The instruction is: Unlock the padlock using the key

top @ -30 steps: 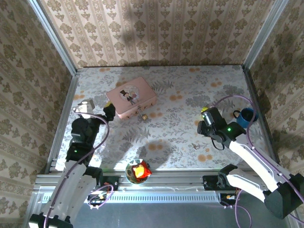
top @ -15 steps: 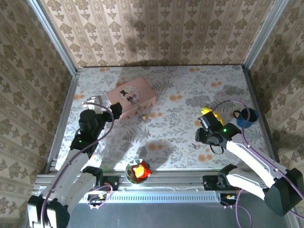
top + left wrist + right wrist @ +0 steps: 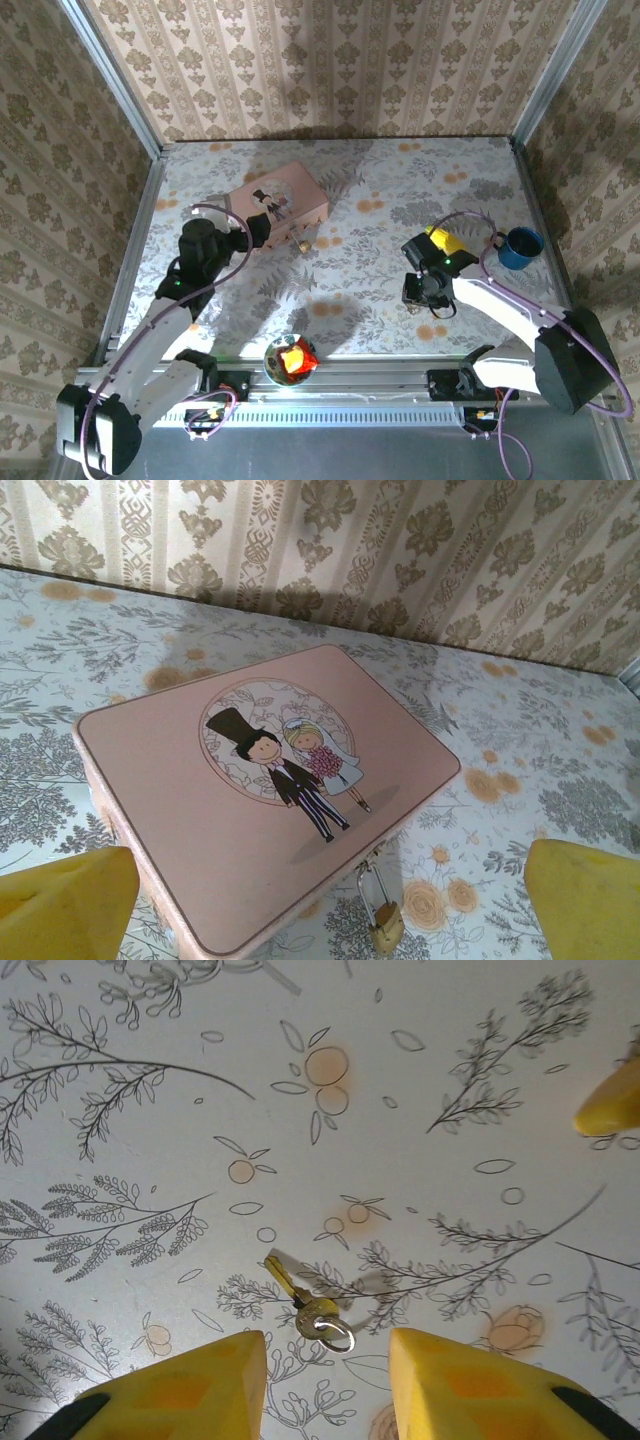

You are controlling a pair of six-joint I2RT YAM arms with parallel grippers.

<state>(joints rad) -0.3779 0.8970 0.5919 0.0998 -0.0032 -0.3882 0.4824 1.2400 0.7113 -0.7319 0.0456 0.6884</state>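
Right claw (image 3: 327, 1360) has moved nearer; key (image 3: 303, 1305) lies just beyond its fingertips.

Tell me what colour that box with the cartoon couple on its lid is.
The box is pale pink, seen best in the left wrist view.

Overhead camera looks down on the whole counter (image 3: 370, 270); left wrist closely faces the shared box (image 3: 260, 800); right wrist looks straight down, near.
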